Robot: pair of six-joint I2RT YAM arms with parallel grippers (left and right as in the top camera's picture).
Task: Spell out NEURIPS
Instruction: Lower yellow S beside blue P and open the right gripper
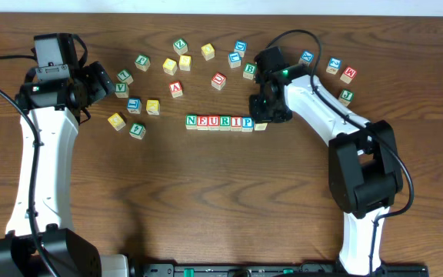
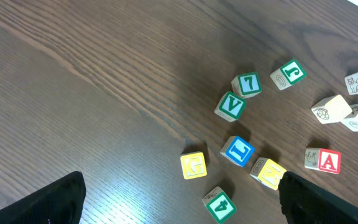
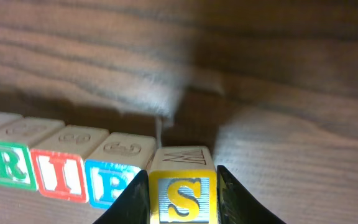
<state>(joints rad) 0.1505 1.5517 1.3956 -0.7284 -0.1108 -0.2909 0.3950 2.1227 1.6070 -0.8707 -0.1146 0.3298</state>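
Observation:
Six cubes reading N (image 1: 191, 121), E (image 1: 202, 121), U (image 1: 214, 121), R (image 1: 224, 121), I (image 1: 235, 121), P (image 1: 246, 121) stand in a row at mid-table. A yellow S cube (image 1: 261, 125) sits at the row's right end, touching the P. In the right wrist view the R (image 3: 8, 168), I (image 3: 61, 174) and P (image 3: 112, 180) line up left of the S cube (image 3: 182, 194). My right gripper (image 3: 183, 176) has one finger pressed against each side of the S cube. My left gripper (image 1: 98, 81) hangs open over the left cube cluster, nothing between its fingers (image 2: 61, 199).
Loose cubes lie scattered behind and to the left of the row: a red A (image 1: 176, 88), a green V (image 1: 121, 90), a blue L (image 2: 237, 150), a yellow G (image 2: 193, 165), a green 4 (image 2: 219, 204) and several more toward the back right (image 1: 334, 66). The right arm's base (image 1: 310, 270) stands at the right.

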